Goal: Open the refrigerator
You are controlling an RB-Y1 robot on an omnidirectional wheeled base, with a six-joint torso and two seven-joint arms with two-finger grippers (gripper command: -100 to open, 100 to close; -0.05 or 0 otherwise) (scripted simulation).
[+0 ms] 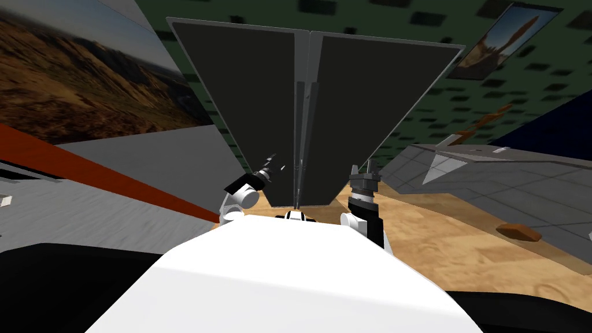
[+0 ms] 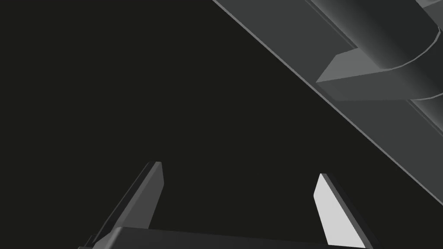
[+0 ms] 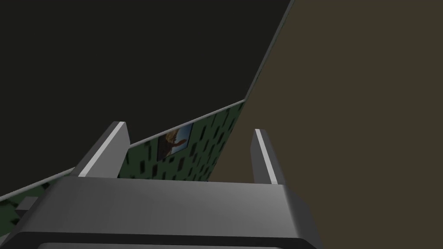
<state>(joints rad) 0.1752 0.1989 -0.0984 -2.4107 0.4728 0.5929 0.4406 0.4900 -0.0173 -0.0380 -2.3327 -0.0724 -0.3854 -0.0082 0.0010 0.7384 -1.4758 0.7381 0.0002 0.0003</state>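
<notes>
Refrigerator [image 1: 312,110] stands straight ahead of you in the head view, both dark doors shut, with grey handles [image 1: 300,130] flanking the centre seam. Your left jaws sit low before the left door [image 1: 254,98], and the right jaws sit low by the right door's outer edge. In the left wrist view the jaws are spread wide and empty, facing bare door; a handle bar [image 2: 380,47] lies off to one side. Shift sideways until that bar lies between the blades, then close. In the right wrist view those jaws also gape, holding nothing
</notes>
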